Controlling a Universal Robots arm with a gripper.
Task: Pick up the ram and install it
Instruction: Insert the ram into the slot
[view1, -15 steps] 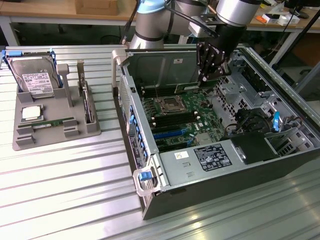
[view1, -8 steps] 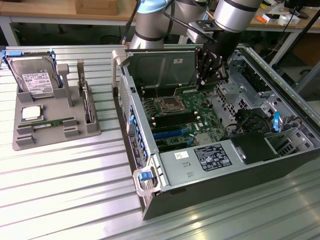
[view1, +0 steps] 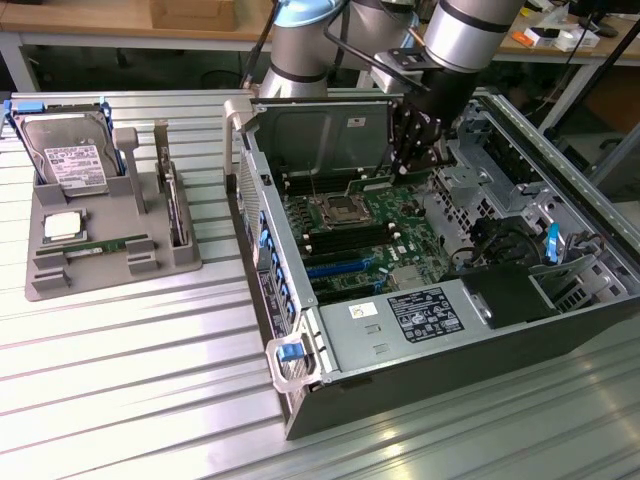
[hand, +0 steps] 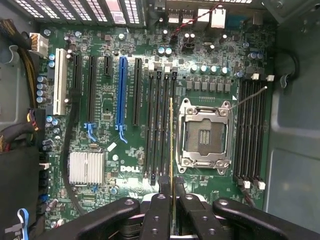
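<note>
Ram – seen edge-on in the wrist view, a thin green stick clamped between the two fingers of the gripper, jaws closed on it. It runs in line with the bank of black memory slots, along the slot nearest the empty processor socket; can't tell if it touches the slot. All this is over the green motherboard inside the open computer case, with the arm reaching down into it. At the exterior view's left, well apart from the case, sits a grey tray holding a hard drive, a square silver chip and another green stick – all on the ribbed metal table.
</note>
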